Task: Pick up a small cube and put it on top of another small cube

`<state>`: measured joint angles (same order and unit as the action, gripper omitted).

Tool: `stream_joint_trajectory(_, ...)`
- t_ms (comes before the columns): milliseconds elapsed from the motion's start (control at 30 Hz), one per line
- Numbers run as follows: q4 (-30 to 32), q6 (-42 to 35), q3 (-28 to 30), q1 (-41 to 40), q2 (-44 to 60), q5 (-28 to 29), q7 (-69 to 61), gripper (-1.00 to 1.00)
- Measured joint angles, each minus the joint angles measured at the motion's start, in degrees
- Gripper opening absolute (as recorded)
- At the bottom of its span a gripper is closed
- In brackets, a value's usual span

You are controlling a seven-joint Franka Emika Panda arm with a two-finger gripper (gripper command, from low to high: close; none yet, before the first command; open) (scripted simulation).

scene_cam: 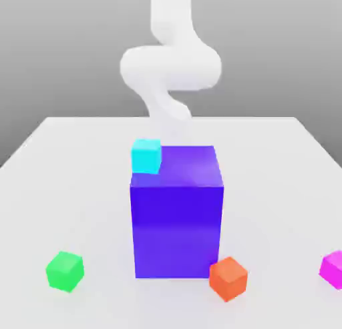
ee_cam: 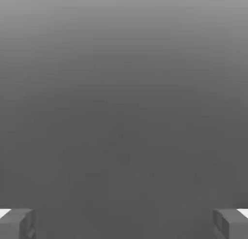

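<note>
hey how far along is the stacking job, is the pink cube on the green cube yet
Not started, by the look of it. Nothing is done: the small magenta-pink cube sits on the table at the exterior view's right edge, far from the small green cube at the left. Nothing is in hand: the hand is open and empty. Left: grasp the pink cube, carry it over, set it on the green one.

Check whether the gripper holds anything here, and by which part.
Nothing is held. The gripper is open, its fingers spread wide with bare space between them; the magenta cube sits untouched on the table.
</note>
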<state>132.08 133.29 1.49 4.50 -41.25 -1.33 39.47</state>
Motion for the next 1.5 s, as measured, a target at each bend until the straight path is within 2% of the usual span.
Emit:
stream_joint_trajectory(400,1.3,7.0,3.5,18.0,22.4,-7.9,-31.9,0.00)
stream_joint_trajectory(667,2.3,11.7,0.7,25.9,36.9,-10.8,-51.3,0.00)
stream_joint_trajectory(833,3.0,15.1,-1.2,30.1,45.6,-9.0,-60.8,0.00)
stream_joint_trajectory(967,3.6,18.0,-2.7,32.1,52.2,-4.8,-66.4,0.00)
stream_joint_trajectory(1100,4.0,21.1,-3.1,34.9,58.8,1.5,-69.7,0.00)
stream_joint_trajectory(1233,2.6,27.2,-2.7,35.7,67.1,2.9,-69.9,0.00)
stream_joint_trajectory(1267,2.3,28.3,-2.6,35.8,68.4,3.0,-69.9,-1.00)
stream_joint_trajectory(1500,2.3,28.1,-2.6,35.8,68.3,3.1,-69.9,-1.00)
